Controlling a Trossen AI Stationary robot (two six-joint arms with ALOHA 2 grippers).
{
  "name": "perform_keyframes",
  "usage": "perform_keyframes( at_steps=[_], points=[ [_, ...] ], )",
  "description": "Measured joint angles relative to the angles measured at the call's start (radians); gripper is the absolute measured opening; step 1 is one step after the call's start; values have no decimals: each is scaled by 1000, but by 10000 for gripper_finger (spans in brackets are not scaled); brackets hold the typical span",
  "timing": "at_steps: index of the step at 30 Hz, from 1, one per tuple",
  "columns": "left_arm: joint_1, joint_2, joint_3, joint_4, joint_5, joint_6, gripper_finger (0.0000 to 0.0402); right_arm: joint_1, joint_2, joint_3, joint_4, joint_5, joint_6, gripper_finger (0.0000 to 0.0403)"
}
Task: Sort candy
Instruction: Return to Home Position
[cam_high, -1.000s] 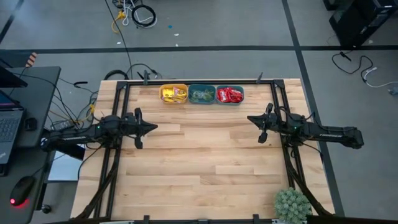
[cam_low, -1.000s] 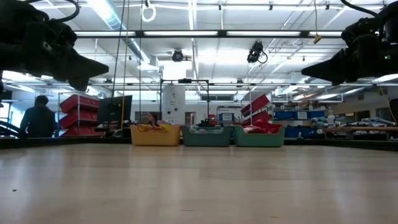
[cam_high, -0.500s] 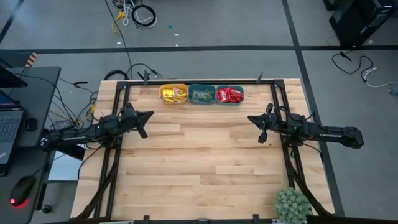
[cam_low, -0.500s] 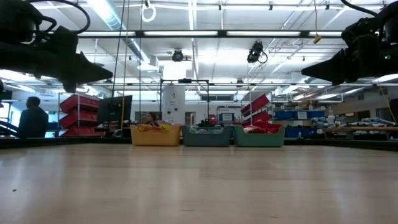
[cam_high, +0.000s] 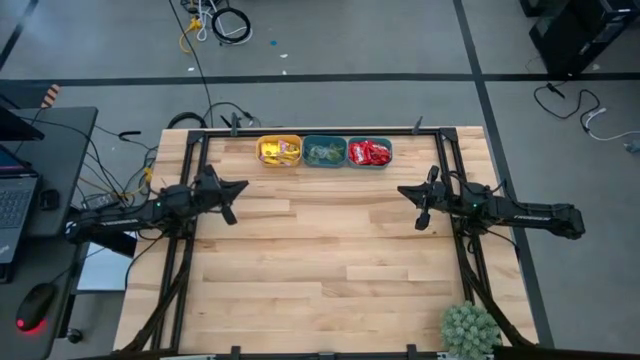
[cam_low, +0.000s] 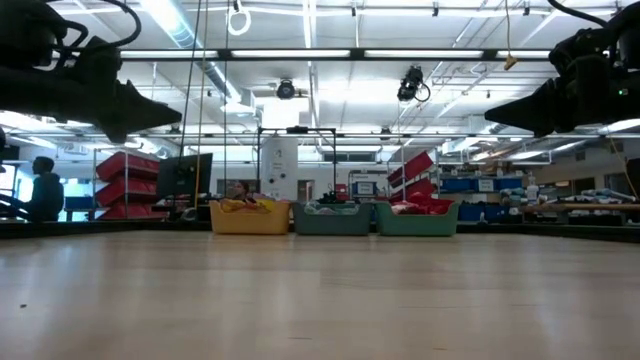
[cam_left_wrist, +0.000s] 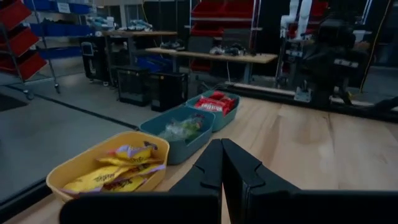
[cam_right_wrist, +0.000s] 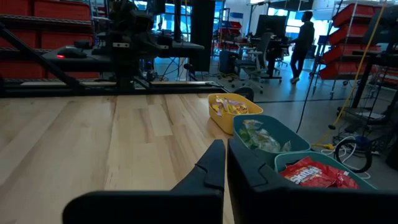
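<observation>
The candy lies sorted in three bins at the table's far edge: yellow packets in the orange-yellow bin (cam_high: 279, 151), pale green ones in the middle teal bin (cam_high: 324, 152), red ones in the right teal bin (cam_high: 370, 153). My left gripper (cam_high: 243, 184) hovers shut at the table's left side, pointing level and slanted toward the bins. At the right side my right gripper (cam_high: 402, 189) also hovers shut and level. Both hold nothing. The wrist views show the yellow candy (cam_left_wrist: 118, 171) and the red candy (cam_right_wrist: 317, 174) resting inside their bins.
A spiky green plant (cam_high: 470, 328) stands at the table's near right corner. Black frame rails (cam_high: 190, 160) run along both sides and the far edge. A person (cam_low: 42, 190) stands in the room beyond the table. Bare wood (cam_high: 330, 250) spreads between the arms.
My left gripper has swung at the wrist toward the table's far edge, so it now points slantwise at the bins; it stays shut. My right gripper has kept still.
</observation>
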Motion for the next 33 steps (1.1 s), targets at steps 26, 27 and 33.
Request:
perform_keyframes(
  at_steps=[26,27,33],
  points=[
    [0,0,0,26,2,-1,4,0,0,0,0,0,0,11],
    [0,0,0,26,2,-1,4,0,0,0,0,0,0,11],
    [0,0,0,27,2,-1,4,0,0,0,0,0,0,8]
  ],
)
